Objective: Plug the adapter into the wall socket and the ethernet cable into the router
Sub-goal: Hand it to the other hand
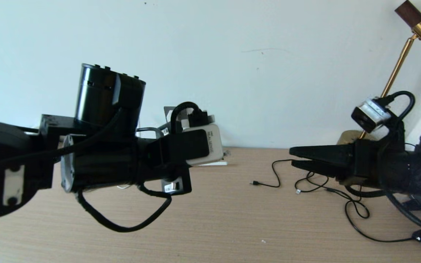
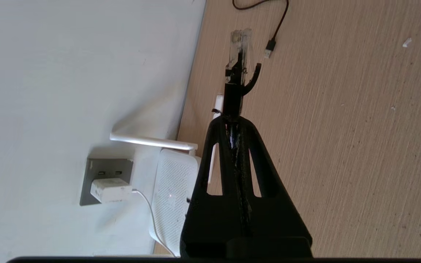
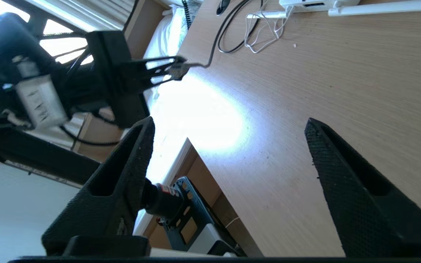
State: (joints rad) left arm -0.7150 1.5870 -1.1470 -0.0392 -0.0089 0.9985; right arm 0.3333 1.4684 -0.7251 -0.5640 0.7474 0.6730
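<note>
My left gripper (image 2: 232, 118) is shut on the ethernet cable's plug (image 2: 240, 54), whose clear tip sticks out past the fingertips above the wooden table (image 2: 342, 146). The white adapter (image 2: 110, 190) sits plugged into the dark grey wall socket (image 2: 86, 182), and its thin white cord (image 2: 148, 208) runs down beside the router (image 2: 172, 197). The router leans by the wall with an antenna (image 2: 148, 141) pointing out. In the right wrist view, the ethernet cable (image 3: 225, 29) trails from the left gripper (image 3: 175, 69) toward the router edge (image 3: 305, 4). My right gripper (image 1: 292, 156) (image 3: 228, 122) hovers open and holds nothing.
Thin black cables (image 1: 305, 182) with small plugs (image 1: 255, 183) lie tangled at the table's right, one ending in a black plug (image 1: 420, 235). A brass lamp (image 1: 397, 69) stands at the back right. A loose white cord (image 3: 265, 33) lies near the router.
</note>
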